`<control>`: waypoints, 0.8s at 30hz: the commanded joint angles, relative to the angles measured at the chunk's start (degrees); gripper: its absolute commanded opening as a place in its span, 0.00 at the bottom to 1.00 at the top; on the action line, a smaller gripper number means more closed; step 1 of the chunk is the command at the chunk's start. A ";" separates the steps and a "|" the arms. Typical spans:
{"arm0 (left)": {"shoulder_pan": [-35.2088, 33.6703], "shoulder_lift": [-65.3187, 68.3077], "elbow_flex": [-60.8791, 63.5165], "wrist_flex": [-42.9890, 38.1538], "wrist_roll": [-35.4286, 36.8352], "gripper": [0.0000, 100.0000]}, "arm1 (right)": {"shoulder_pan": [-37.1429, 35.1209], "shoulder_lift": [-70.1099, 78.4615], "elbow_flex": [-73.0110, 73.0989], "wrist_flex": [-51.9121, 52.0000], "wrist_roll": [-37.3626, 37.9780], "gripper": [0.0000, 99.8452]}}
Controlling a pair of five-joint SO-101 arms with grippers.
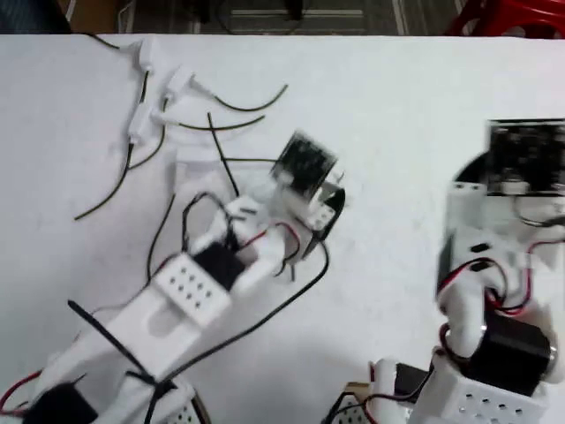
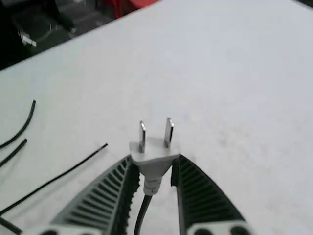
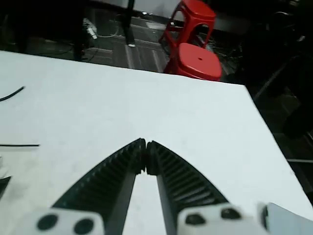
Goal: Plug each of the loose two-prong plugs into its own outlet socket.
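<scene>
A white two-prong plug sits between the ribbed fingers of my left gripper, which is shut on its body. The prongs point away over the bare white table, and the black cord runs back between the fingers. In the high view the left gripper is near the table's middle. Several loose white plugs with black cords lie at the far left; one is farther back. My right gripper is shut with nothing in it, above the table's right side. I cannot make out an outlet socket.
Loose black cord ends trail across the table beside the left gripper. The right arm stands at the right edge. Red stools stand on the floor beyond the far table edge. Bare tabletop lies between the arms.
</scene>
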 commanded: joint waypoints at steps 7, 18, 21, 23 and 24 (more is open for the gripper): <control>0.84 -18.33 22.59 -28.31 0.70 0.02 | -21.58 0.04 -1.49 6.29 -0.18 0.02; 5.93 -24.13 28.13 -30.33 0.26 0.02 | -34.86 0.13 9.32 3.56 -0.35 0.02; 5.76 -24.13 28.13 -30.24 0.26 0.02 | -35.03 0.13 11.78 1.80 -0.18 0.02; 5.76 -24.13 28.13 -30.24 0.26 0.02 | -34.77 0.13 13.80 0.66 0.09 0.02; 5.76 -24.13 28.13 -30.24 0.26 0.02 | -34.59 0.13 15.21 -0.22 0.09 0.02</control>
